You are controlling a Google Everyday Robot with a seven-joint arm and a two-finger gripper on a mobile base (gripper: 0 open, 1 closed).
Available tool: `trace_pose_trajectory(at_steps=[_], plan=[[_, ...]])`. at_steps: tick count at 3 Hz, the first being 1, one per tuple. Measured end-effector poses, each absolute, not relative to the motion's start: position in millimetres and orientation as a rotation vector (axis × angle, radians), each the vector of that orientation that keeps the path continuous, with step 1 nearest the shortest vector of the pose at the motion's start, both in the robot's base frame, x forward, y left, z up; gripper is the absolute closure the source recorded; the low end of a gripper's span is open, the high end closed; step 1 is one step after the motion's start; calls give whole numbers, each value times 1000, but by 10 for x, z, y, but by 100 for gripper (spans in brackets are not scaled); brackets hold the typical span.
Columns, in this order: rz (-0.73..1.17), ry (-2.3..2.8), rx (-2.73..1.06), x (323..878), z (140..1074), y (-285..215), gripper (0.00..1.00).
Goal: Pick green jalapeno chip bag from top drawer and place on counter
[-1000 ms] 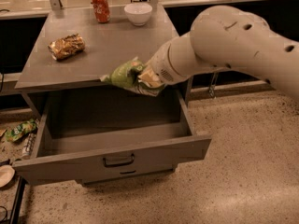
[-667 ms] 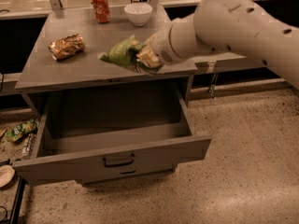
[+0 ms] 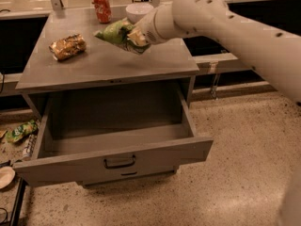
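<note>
The light-green jalapeno chip bag [image 3: 114,33] hangs in the air above the middle of the grey counter [image 3: 103,65]. My gripper [image 3: 135,36] is opening to release the bag, at the end of the large white arm reaching in from the right. The top drawer [image 3: 113,145] stands pulled open below the counter, its inside bare, with a dark curved handle [image 3: 119,162] on its front panel.
A golden-brown shiny bag [image 3: 68,46] lies on the counter's left. A red can [image 3: 102,7] and a white bowl [image 3: 139,11] stand at the back. A bright-green bag [image 3: 19,130] lies on the floor at left.
My gripper has carried the chip bag up and back from the counter's front edge to above the counter's middle. The drawer has stayed open.
</note>
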State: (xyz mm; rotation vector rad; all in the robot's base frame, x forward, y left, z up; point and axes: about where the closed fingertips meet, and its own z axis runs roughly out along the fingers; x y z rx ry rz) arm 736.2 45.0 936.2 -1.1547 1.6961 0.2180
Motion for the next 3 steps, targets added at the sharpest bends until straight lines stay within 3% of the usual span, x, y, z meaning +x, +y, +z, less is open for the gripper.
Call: trace_pose_trajectory(at_steps=[1,3], plan=[[190,1711,-1105,7799,9278,609,46],[188,1744,-1057,7971,9250,664,0]])
